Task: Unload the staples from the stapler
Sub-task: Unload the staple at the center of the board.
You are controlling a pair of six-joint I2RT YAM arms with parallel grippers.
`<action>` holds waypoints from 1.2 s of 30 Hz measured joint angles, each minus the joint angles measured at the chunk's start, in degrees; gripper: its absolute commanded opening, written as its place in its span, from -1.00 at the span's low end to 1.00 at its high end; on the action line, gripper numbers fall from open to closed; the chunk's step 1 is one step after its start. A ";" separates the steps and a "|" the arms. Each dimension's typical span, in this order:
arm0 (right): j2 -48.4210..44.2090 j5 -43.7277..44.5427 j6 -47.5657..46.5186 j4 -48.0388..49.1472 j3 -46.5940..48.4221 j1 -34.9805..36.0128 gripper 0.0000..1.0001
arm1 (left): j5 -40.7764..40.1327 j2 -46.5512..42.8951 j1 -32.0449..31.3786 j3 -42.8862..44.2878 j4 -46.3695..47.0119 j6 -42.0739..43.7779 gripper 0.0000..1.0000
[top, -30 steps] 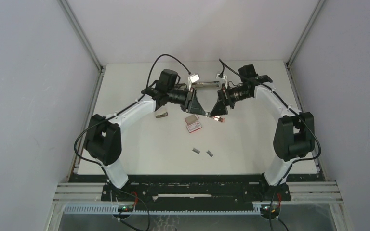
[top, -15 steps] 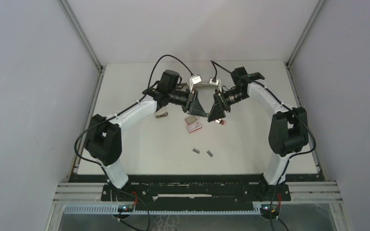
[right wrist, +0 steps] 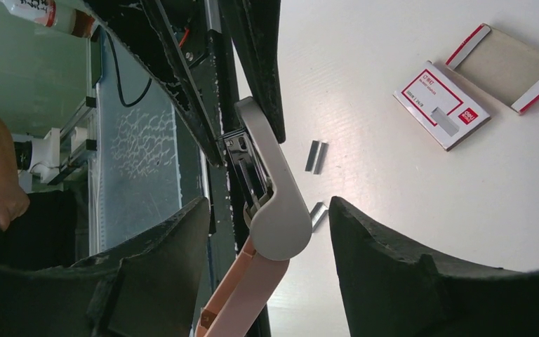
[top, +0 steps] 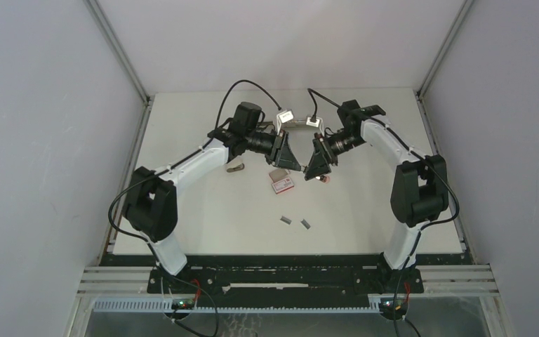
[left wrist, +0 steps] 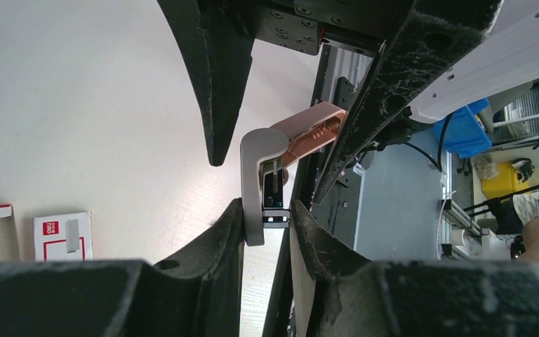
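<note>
Left claw (left wrist: 267, 214) is clamped on one end of the stapler's (left wrist: 256, 158) grey arm, holding it clear of the table (top: 365, 210). Right claw (right wrist: 270, 210) is open, fingers either side of the grey arm with a gap on both sides. Pink body sticks out past it. Two loose strips of staples (right wrist: 315, 156) lie on the table, near the red-and-white staple box (right wrist: 441, 105).

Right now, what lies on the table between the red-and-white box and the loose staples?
Nothing: the table between the box and the staples is bare, as the right wrist view shows plainly.
</note>
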 measured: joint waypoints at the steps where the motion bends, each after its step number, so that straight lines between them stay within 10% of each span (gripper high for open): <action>1: 0.04 -0.11 -0.22 -0.31 0.02 -0.04 0.22 | 0.02 0.00 0.00 0.00 0.00 0.02 -0.71; 20: 4.94 -2.21 -5.57 -9.29 4.70 -0.90 -0.52 | 1.01 0.00 0.00 0.00 -0.52 0.15 -0.69; 36: 5.20 -2.60 -8.15 -11.78 5.84 -1.29 -0.67 | 1.18 0.00 0.20 0.24 -0.90 0.55 0.52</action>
